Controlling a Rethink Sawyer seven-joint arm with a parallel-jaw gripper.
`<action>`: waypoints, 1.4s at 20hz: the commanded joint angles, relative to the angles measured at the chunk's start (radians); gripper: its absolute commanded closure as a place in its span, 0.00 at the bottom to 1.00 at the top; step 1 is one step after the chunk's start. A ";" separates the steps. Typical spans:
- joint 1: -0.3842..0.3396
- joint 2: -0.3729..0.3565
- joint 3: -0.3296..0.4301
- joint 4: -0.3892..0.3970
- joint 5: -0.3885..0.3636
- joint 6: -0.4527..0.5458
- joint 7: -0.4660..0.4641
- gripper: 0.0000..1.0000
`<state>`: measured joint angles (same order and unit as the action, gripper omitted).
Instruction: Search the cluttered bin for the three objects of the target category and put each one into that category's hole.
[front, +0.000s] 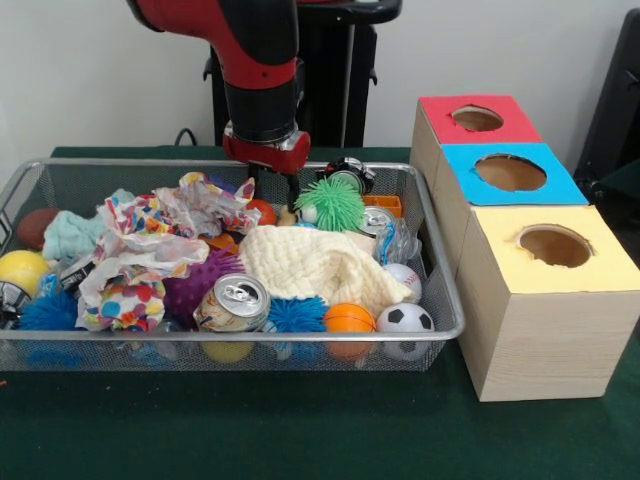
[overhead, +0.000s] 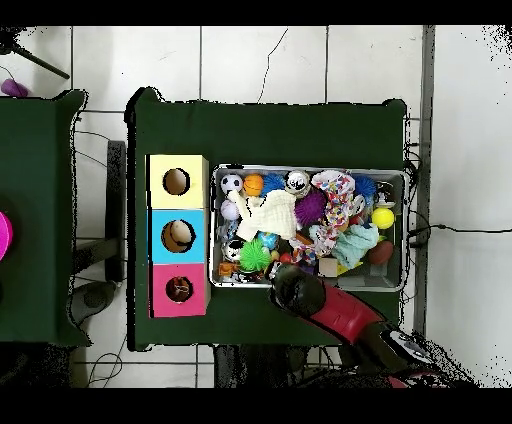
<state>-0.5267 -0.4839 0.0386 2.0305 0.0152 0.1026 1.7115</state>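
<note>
Three holed boxes (front: 520, 230) flank my wire bin (front: 440, 300), where from the front my gripper (front: 277, 190) dips at the far wall beside a green spiky ball (front: 331, 203), fingers open; overhead, arm (overhead: 300, 290) at bin edge, I judge searching continues, a pick next.

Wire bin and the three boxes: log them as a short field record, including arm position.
bin: wire mesh basket on green table, heaped with clutter
visible contents: cream cloth, crushed can, green spiky ball, soccer ball, orange ball, patterned paper
boxes: red, blue, yellow, each with a round top hole, in a row beside the bin
arm: pincer down at the bin's far edge, next to the green spiky ball
pincer state: open
</note>
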 joint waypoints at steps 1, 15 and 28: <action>0.032 0.020 0.125 0.017 0.092 0.039 0.232 0.00; 0.098 0.019 0.120 0.033 0.171 -0.026 0.257 0.00; 0.078 0.090 0.130 -0.004 0.157 -0.093 0.222 0.00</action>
<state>-0.4506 -0.4651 0.0449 2.0621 0.1315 0.0468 1.7115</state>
